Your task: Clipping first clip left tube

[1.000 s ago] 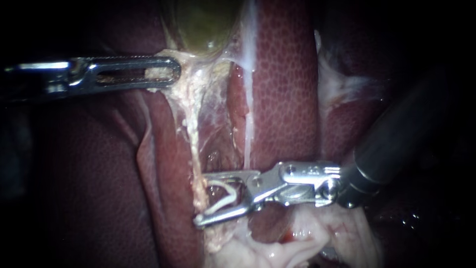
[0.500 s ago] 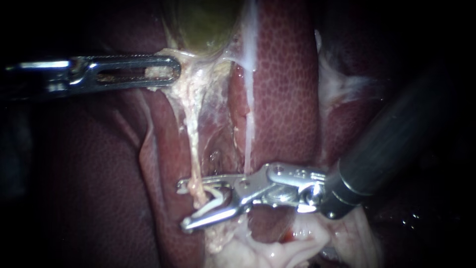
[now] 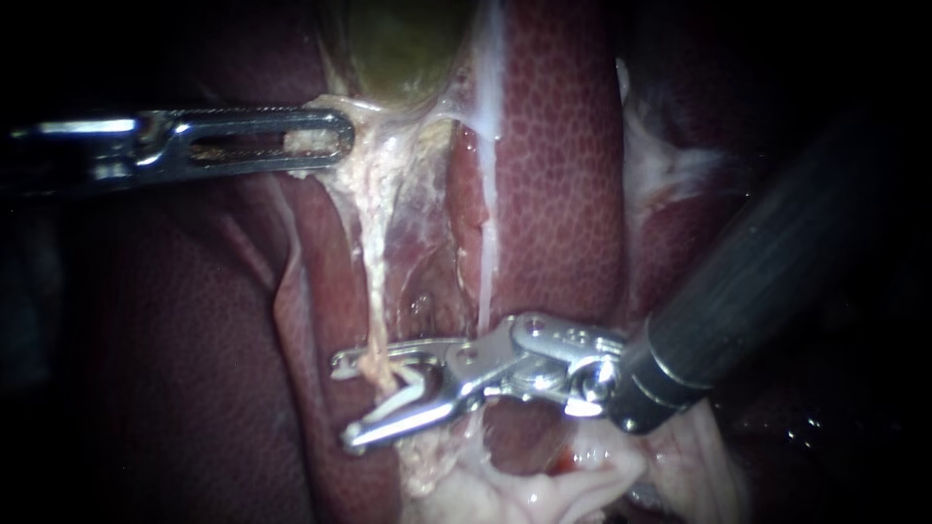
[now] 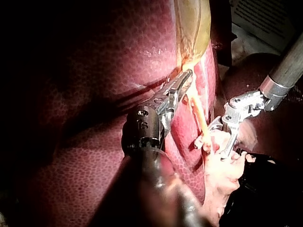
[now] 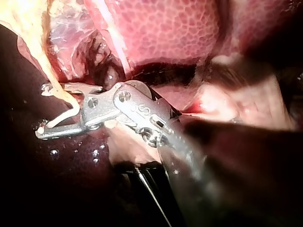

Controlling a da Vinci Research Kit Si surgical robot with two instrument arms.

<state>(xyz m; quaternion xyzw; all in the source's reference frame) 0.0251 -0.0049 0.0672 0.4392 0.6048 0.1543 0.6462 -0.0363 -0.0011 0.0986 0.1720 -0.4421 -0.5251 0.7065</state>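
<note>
The left tube (image 3: 374,243) is a pale strand running down from the green gallbladder (image 3: 398,39). My right instrument (image 3: 347,401) comes in from the right with its jaws open. A white clip (image 3: 408,393) lies in them, and they straddle the low part of the tube, one jaw on each side. The right wrist view shows the tube (image 5: 47,71) passing into the open jaws (image 5: 42,111) beside the clip (image 5: 66,113). My left instrument (image 3: 325,141) is shut on pale tissue at the gallbladder's neck and holds the strand taut. The same grip (image 4: 182,85) shows in the left wrist view.
A thinner white right tube (image 3: 485,262) runs down just right of the left one, above the right instrument's hinge. Dark red liver (image 3: 553,146) lies on both sides. Pale fatty tissue (image 3: 524,485) bunches under the right instrument.
My right instrument has slid left, so its open jaws now reach past the left tube and straddle it. The left instrument and its hold have not changed.
</note>
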